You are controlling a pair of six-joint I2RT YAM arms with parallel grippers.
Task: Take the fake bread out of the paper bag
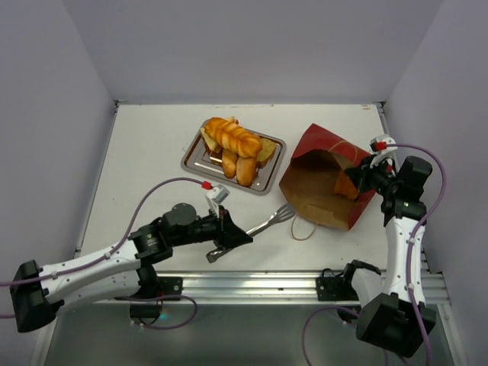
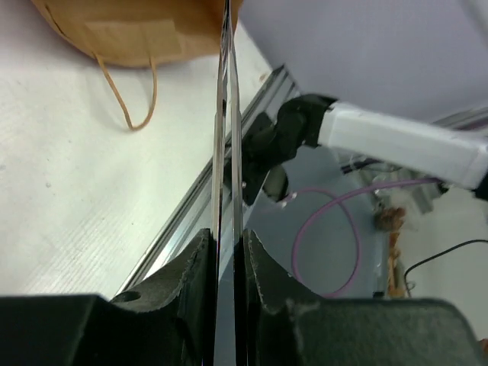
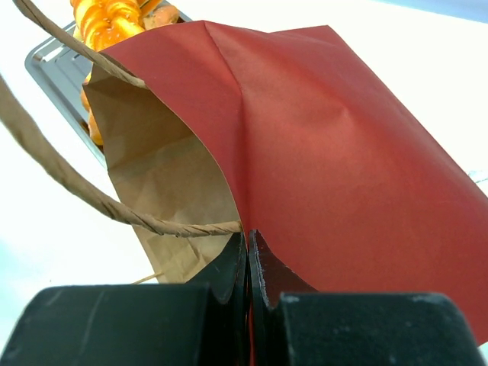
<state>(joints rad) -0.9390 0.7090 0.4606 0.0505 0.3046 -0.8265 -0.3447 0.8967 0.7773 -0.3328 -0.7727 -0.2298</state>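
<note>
Fake bread [image 1: 232,145]: mostly heaped on tray [image 1: 189,162] beside paper bag [image 1: 324,202]; one orange piece [image 1: 345,186] was seen left inside. Bag was pinched shut-jawed by right gripper [image 1: 364,171], tongs [image 1: 271,223] clamped by left gripper [image 1: 235,237].

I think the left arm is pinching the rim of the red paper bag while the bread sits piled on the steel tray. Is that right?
One thing is off: it is the right arm, not the left, that pinches the bag. The right wrist view shows its jaws shut on the rim of the red paper bag. The bread does sit piled on the steel tray.
</note>
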